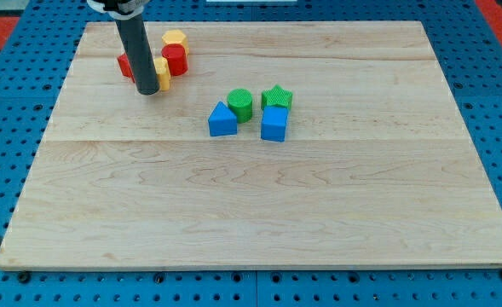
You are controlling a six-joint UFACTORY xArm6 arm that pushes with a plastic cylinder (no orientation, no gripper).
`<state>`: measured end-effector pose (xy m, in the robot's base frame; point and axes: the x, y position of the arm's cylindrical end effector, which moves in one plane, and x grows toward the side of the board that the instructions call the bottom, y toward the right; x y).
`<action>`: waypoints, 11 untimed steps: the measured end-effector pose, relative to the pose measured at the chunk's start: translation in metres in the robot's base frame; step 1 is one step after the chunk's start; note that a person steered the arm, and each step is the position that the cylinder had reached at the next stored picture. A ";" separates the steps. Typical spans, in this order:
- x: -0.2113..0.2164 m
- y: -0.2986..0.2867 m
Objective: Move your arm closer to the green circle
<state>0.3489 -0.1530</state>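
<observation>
A pale wooden board (259, 205) lies on a blue pegboard surface (3, 128), and the blocks on it fall into two small groups. Up near the view's top left there is a huddle of warm colours: a yellow hexagon (175, 38) at the back, a red cylinder (175, 59) just in front of it, another yellow block (162, 73) whose shape I cannot make out because the rod covers part of it, and a red block (125, 64) peeking out on the rod's left side. Nearer the middle sits the second group: the green circle (240, 104), a green star (277, 97) to its right, a blue triangle (222, 119) touching the circle on its lower left, and a blue cube (274, 124) right under the star.

The tip (147, 90) rests on the board at the lower edge of the red and yellow huddle, pressed close against the half-hidden yellow block. The green circle lies to the tip's right and slightly toward the view's bottom, well apart from it, with bare wood between the two.

The dark rod stands almost upright, rising out of the view's top edge. It has no fingers to open or close; it is just a plain rod end.
</observation>
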 end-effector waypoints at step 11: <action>-0.006 0.151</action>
